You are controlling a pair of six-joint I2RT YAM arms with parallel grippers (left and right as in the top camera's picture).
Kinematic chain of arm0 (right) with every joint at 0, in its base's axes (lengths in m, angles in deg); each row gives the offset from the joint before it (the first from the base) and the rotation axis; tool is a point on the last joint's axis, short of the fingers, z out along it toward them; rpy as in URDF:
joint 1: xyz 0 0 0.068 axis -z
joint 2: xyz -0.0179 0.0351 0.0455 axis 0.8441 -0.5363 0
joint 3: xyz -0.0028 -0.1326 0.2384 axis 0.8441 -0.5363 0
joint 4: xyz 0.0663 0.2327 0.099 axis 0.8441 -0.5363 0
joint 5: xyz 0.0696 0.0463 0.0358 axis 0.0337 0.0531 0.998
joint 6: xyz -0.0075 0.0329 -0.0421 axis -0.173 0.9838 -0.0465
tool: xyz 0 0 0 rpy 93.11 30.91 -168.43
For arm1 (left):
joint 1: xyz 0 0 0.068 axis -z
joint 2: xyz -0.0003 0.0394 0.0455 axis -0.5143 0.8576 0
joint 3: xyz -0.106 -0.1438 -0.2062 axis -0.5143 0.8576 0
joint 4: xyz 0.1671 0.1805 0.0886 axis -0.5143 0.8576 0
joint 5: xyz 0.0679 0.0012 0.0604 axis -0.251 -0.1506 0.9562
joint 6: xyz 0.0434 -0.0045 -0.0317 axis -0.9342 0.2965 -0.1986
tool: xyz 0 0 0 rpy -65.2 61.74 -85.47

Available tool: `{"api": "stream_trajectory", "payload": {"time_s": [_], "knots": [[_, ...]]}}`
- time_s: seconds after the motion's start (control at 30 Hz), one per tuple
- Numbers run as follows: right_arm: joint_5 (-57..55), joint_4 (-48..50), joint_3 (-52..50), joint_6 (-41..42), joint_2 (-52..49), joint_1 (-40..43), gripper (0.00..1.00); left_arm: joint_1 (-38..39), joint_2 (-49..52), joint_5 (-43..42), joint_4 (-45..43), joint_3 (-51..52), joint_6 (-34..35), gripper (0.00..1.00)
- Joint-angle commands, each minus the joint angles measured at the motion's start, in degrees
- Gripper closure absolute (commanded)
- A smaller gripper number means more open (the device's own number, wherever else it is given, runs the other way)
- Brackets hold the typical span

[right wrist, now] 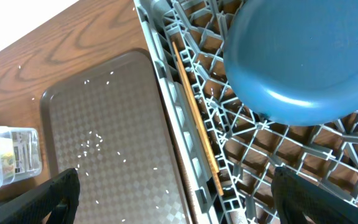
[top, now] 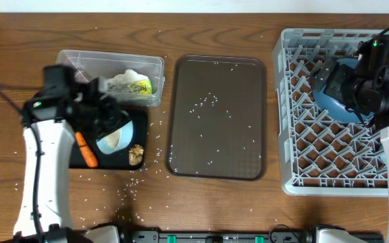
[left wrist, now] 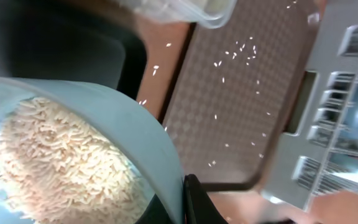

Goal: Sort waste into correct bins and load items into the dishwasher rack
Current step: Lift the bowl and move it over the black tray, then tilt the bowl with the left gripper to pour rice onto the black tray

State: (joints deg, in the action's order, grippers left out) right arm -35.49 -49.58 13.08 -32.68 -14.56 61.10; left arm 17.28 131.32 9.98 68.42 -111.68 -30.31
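Two arms were at work, one on each side of the worktop (top: 215, 27).

Left gripper (top: 102, 120): the jaws appeared closed on the wall of the light-blue cup (left wrist: 135, 143), with one finger (left wrist: 194, 199) seen against its outside; the inner finger was hidden. The cup hung tilted over the black tub (top: 139, 127), with a heap of rice (left wrist: 55, 168) inside it.

Handling judgement, cup: small, rigid, probably glazed and slick, so a rim pinch could slip or twist as the load shifts. The rice is loose and light and will slide out all at once past a certain tilt. Tip slowly, mouth low over the tub.

Right gripper (right wrist: 179, 202): jaws spread wide, holding nothing, hovering above the dishwasher rack (top: 316, 169). The dark-blue plate (right wrist: 303, 56) leaned among the rack's pegs, not gripped.

Handling judgement, plate: broad, stiff, heaviest item, breakable. Any re-seating should take it by the rim edge, because the smooth face offers no purchase.

Stray grains lay on the brown tray (top: 215, 145).
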Motion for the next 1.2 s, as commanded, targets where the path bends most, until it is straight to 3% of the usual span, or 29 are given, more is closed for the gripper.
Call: {"api": "stream_trajectory", "payload": {"time_s": [0.0, 0.2, 0.33, 0.5, 1.07, 1.17], "knots": [[0.0, -0.1, 0.2, 0.6, 0.0, 0.6, 0.08, -7.6, -0.6, -16.6, -1.8, 4.6, -10.7, 0.94], [0.0, 0.0, 0.2, 0.6, 0.0, 0.6, 0.08, -18.9, -0.5, -30.1, -9.6, 13.9, -21.7, 0.94], [0.0, 0.0, 0.2, 0.6, 0.0, 0.6, 0.08, -22.5, -0.5, -34.5, -18.3, 20.2, -21.9, 0.94], [0.0, 0.0, 0.2, 0.7, 0.0, 0.6, 0.08, -24.1, -0.5, -52.1, -31.5, 25.9, -22.1, 0.94], [0.0, 0.0, 0.2, 0.6, 0.0, 0.6, 0.08, -24.4, -0.6, -52.8, -31.0, 26.7, -23.3, 0.94], [0.0, 0.0, 0.2, 0.4, 0.0, 0.6, 0.08, -24.5, -0.5, -49.6, -31.5, 27.5, -26.9, 0.94]]}}
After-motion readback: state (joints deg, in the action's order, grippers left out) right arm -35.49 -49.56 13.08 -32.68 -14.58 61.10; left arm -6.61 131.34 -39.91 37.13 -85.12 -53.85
